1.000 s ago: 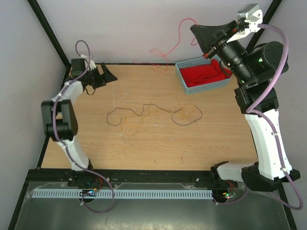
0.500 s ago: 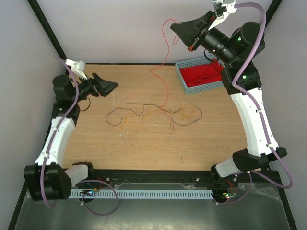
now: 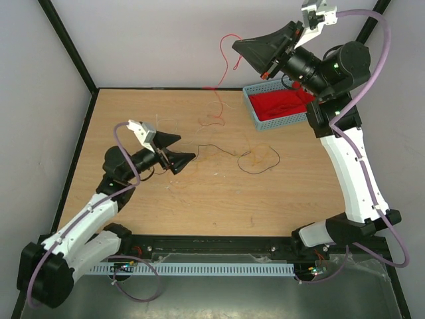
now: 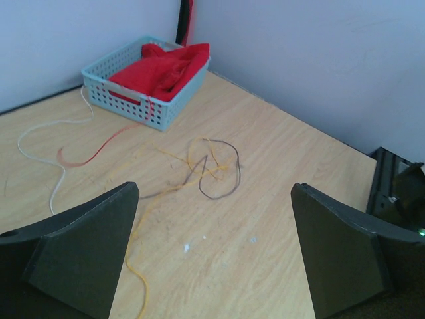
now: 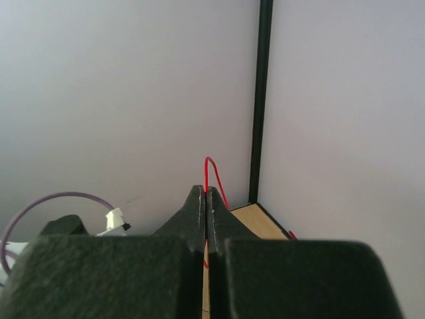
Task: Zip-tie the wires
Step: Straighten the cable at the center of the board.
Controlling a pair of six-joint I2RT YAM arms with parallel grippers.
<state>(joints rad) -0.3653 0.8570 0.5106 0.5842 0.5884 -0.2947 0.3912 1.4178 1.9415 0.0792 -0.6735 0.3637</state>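
Enclosure: wooden table boxed in by pale walls.
Light-wood table top (image 3: 265,199), faintly scuffed, fills the bay. Plain matte grey-lilac walls (image 3: 166,40) stand behind and at both sides, with black frame posts (image 3: 66,45) running up the corners. Black rail (image 3: 219,247) along the near edge, white slotted duct (image 3: 212,269) just below it, then a dull grey metal sheet (image 3: 219,299). Light even, shadows soft.

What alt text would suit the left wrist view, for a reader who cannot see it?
The left end effector stands open above a wooden table, framing a loose curl of thin orange and dark brown wires. Behind them, a light blue basket holds red cloth near the wall.
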